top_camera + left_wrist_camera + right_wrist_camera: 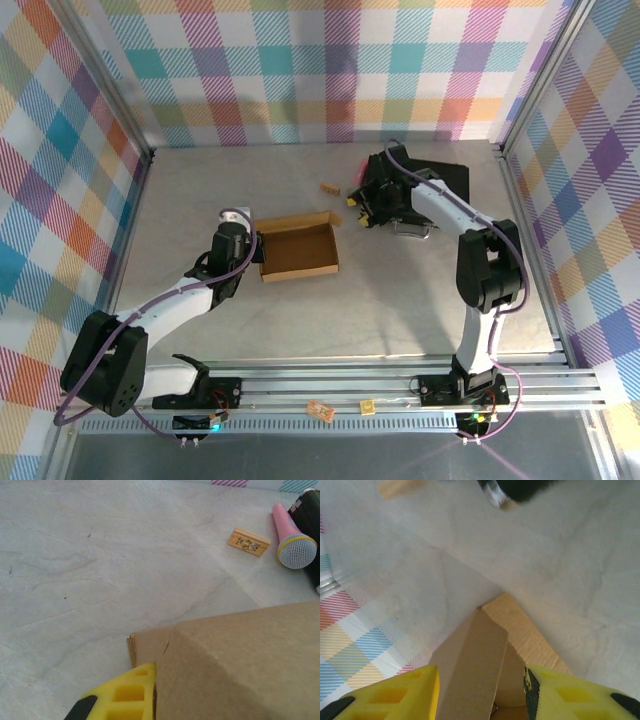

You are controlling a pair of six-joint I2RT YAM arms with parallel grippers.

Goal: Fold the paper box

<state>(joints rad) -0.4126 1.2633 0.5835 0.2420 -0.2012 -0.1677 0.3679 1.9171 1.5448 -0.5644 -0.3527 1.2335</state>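
The paper box [298,248] is a shallow brown cardboard tray lying open at the middle of the table. My left gripper [254,240] is shut on its left wall. In the left wrist view one yellow finger [125,695] presses the outside of the cardboard [240,665], which hides the other finger. My right gripper [356,208] is at the box's far right corner. In the right wrist view its yellow fingers stand wide apart, open [480,674]. A raised cardboard flap [470,655] stands between them, with a gap only on the right side.
A black hard case [425,180] sits just behind the right gripper. A pink microphone [292,535] and a small wooden block [249,541] lie beyond the box. Two small blocks [320,410] rest on the front rail. Plaid walls close in the table.
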